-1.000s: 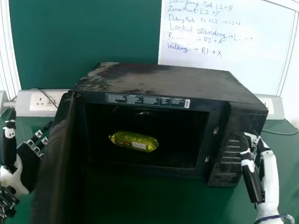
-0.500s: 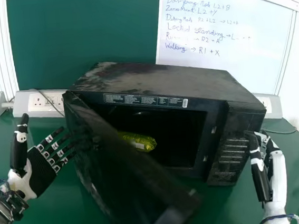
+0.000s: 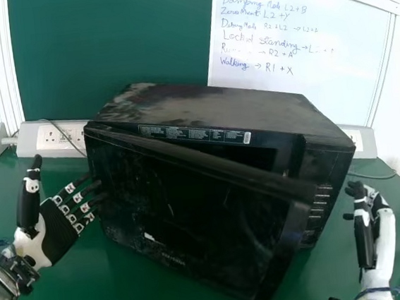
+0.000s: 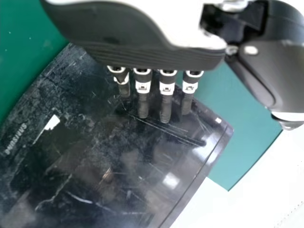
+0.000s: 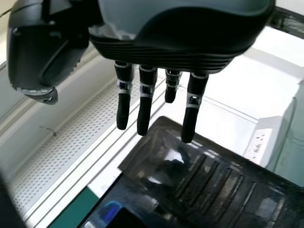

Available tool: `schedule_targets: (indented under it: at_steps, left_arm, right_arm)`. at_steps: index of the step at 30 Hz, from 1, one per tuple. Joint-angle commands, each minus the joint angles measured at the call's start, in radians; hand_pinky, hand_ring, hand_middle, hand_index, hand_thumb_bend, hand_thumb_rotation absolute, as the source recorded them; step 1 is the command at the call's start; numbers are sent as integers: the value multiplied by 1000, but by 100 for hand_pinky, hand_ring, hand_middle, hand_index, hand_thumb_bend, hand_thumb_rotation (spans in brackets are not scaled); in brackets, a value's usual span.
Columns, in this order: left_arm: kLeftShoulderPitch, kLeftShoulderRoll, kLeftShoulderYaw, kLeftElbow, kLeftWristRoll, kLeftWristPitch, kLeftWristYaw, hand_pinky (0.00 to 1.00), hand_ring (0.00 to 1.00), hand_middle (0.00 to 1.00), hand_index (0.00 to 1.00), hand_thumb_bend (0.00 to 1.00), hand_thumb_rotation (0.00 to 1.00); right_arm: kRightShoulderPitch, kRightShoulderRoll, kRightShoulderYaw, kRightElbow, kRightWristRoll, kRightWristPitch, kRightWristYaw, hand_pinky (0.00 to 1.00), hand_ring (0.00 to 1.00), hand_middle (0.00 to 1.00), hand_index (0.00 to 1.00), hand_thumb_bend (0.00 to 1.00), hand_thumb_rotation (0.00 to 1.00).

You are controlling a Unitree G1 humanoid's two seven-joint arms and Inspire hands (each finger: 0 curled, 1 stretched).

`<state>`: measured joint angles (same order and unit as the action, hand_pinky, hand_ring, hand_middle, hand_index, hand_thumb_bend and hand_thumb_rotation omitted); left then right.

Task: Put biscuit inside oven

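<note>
The black oven (image 3: 217, 106) stands on the green table, its door (image 3: 191, 207) swung most of the way across the front and still ajar at the right side. The door hides the biscuit pack. My left hand (image 3: 55, 231) is at the door's hinge side, fingers straight and pointing at it; in the left wrist view the left hand (image 4: 142, 57) hangs over the dark door (image 4: 118, 156). To the right of the oven is my right hand (image 3: 365, 212). The right wrist view has the right hand (image 5: 161, 52) with extended fingers near the oven's control side (image 5: 213, 180).
Wall sockets (image 3: 57, 137) and a cable lie behind the oven at the left. A whiteboard (image 3: 303, 48) with writing leans behind it at the right. The green table (image 3: 157, 296) extends in front of the door.
The oven door has swung from wide open to nearly closed, covering the green biscuit pack inside. My left hand has barely moved, and the right hand has shifted slightly right.
</note>
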<state>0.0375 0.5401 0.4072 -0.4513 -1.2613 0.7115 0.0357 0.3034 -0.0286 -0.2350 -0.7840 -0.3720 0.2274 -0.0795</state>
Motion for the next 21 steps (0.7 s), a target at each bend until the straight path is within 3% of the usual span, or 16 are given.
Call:
schedule_targets:
  at_steps: [1,8,13,21]
  left_arm:
    - [-25,-3,-17,11,14,9,-18,98,89,90,93,42,2]
    - [-77,-14,-48,28,40,35,16,88,84,84,82,47,0]
    - [-132,-41,-69,60,45,61,49,85,84,83,82,48,0]
    - [-194,-84,-114,111,145,49,6,83,80,82,81,58,0]
  right_arm:
    - [-15,13,-13,-19,4,18,-14,53,63,69,72,75,31]
    - [-17,14,-33,-16,-14,22,-44,51,62,68,71,74,34]
    - [-12,17,-38,-19,-6,23,-40,52,61,68,71,74,34]
    - [-10,18,-43,-17,3,18,-38,51,61,67,70,75,33]
